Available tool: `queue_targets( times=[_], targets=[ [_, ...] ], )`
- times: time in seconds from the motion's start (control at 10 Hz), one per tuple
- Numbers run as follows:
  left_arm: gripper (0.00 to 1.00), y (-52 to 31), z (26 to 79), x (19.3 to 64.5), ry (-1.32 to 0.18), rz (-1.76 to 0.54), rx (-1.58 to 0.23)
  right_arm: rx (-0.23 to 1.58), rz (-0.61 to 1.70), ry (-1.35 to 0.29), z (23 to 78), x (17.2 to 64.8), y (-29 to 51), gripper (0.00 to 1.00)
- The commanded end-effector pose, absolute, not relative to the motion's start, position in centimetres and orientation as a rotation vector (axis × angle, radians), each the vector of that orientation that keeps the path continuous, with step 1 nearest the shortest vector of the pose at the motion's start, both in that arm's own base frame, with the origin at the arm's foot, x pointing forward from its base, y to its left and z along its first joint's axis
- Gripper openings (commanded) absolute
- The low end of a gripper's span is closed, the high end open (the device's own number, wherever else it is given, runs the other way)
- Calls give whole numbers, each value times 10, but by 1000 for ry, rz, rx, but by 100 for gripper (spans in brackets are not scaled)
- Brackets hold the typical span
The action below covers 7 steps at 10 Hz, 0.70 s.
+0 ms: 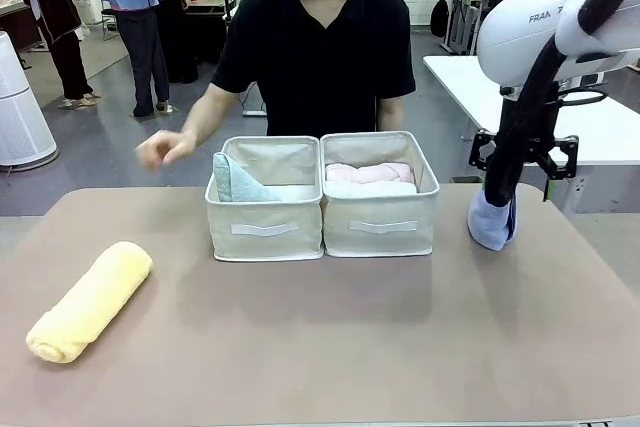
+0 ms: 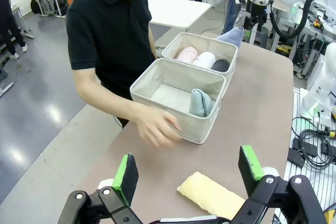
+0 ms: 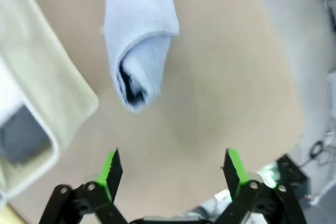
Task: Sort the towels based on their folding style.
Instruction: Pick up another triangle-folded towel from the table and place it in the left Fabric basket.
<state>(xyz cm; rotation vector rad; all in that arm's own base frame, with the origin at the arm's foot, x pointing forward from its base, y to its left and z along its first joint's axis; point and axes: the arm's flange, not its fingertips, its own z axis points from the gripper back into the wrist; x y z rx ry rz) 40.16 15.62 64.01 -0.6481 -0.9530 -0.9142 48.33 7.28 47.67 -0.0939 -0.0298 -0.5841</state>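
Plainly, the nearest risk sits with the yellow towel, a roll lying on the counter at the robot's near left, just ahead of the left hand, whose fingers stand spread wide with nothing between them. A pinch on one end or on the outer flap would likely let it uncoil or sag. Farther on, at the right, the periwinkle towel lies on the counter near the right bin, ahead of the right hand, likewise spread and empty. Catching a single loose layer could pull its cone open. It seems to belong in the left bin with the mint cone, so the carry must clear the right bin and its pink roll, white roll and dark grey roll. Farthest, the person's hand hovers by the left bin, where an arm swinging in could meet it. The yellow towel's long axis runs diagonally, near left to far right. The periwinkle towel's long axis runs roughly along the right hand's own reach, its hollow end turned toward that hand.
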Motion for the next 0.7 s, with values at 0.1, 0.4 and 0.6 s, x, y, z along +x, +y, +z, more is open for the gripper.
queue_targets(
  times=[0.1,0.4,0.6],
  targets=[
    [100,156,641,401,-977,-920,-662,10,-621,-156,481,502,62,100],
    [100,156,641,401,-977,-920,-662,28,-519,-135,464,522,47,100],
    [100,156,641,401,-977,-920,-662,39,-428,-116,454,529,42,100]
  ],
)
